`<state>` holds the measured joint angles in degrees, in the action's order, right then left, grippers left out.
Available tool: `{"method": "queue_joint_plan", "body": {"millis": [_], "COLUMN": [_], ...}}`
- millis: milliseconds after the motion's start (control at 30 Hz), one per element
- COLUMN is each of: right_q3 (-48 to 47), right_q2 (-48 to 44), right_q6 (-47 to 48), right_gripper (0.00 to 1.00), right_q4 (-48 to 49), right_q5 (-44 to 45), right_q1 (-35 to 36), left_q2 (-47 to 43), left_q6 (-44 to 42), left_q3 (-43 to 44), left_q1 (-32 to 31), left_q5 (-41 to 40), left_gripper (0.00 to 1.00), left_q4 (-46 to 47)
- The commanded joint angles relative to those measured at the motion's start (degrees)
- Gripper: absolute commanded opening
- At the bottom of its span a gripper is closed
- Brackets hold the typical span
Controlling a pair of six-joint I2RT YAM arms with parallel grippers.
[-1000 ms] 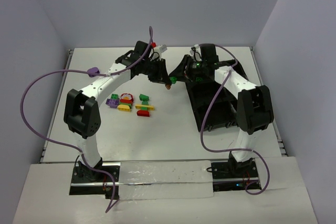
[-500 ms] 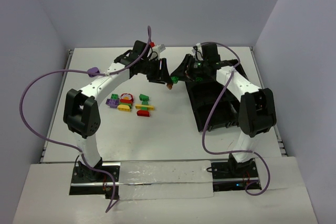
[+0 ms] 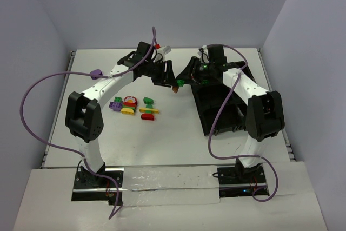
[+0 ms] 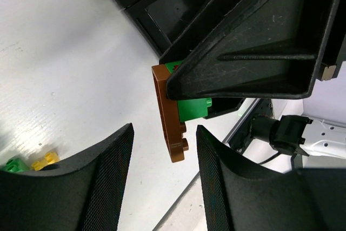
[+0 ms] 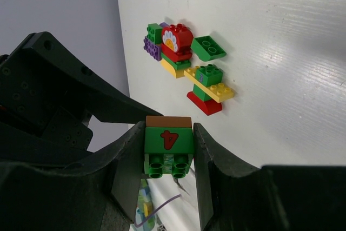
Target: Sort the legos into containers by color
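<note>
**Left Gripper Released: Joined Brick Pair Held by Right Gripper Alone**

The white table (image 3: pixel 173 144) carries the black plastic divided tray (image 3: pixel 208 104) on its right side, beneath the right arm. The top view does not show whether its compartments hold anything.

Both arms meet in the air just left of the tray's far corner. The left gripper (image 4: pixel 163 129) was closed in on the piece a second ago. Its jaws now stand spread, with a gap between each pad and the brown flat plastic plate (image 4: pixel 170 117).

The right gripper (image 5: pixel 168 152) remains pinched on the green studded plastic brick (image 5: pixel 168 143), one finger on each side face. The plate sits flush against one face of this brick. The pair hangs clear of the table.

The right gripper therefore carries the pair alone. The two colours are joined, so the pair probably cannot go into a single compartment as it is. Separation appears to need another attempt.

The cluster of red, yellow, green and purple bricks (image 3: pixel 134 106) lies on the table well left of the tray, unsorted, with several pieces stacked.
</note>
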<state>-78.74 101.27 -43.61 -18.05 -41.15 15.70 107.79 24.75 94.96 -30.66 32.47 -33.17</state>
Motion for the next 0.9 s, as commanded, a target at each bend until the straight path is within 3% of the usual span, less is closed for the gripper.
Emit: {"method": "queue_joint_plan", "body": {"millis": [0,67,133,200,400,500,633,867], "right_q3": [-2.4,-2.4,-2.6,-2.6,-3.2,-3.1,-3.1,-3.2], "right_q2": [-2.8,-2.7,-2.5,-2.5,-2.7,-2.7,-3.1,-3.0], "right_q6": [1.0,1.1,1.2,1.4,1.9,1.8,1.6,1.6], "right_gripper": [0.00,0.00,0.00,0.00,0.00,0.00,0.00,0.23], "right_q4": [-0.1,-0.3,-0.5,-0.7,-1.5,-1.4,-1.1,-1.1], "right_q5": [-0.1,-0.2,-0.3,-0.3,-0.3,-0.1,-0.1,-2.0], "right_q1": [-0.5,-0.5,-0.5,-0.6,-0.6,-0.7,-0.7,-1.0], "left_q2": [-0.4,-0.1,0.0,0.1,0.8,1.0,0.9,-0.2], "left_q6": [-1.4,-1.5,-1.3,-1.2,-1.3,-1.4,-1.6,-0.2], "left_q3": [0.7,0.9,0.9,0.9,1.2,1.2,1.1,-1.2], "left_q1": [-0.7,-1.2,-1.7,-1.7,-1.9,-2.0,-2.0,-1.5], "left_q5": [2.9,2.6,2.0,1.8,1.5,1.4,1.5,0.6], "left_gripper": [0.56,0.51,0.37,0.29,0.29,0.03,0.00,0.00], "left_q4": [0.4,0.0,0.1,0.1,-0.5,-0.6,-0.9,1.4]}}
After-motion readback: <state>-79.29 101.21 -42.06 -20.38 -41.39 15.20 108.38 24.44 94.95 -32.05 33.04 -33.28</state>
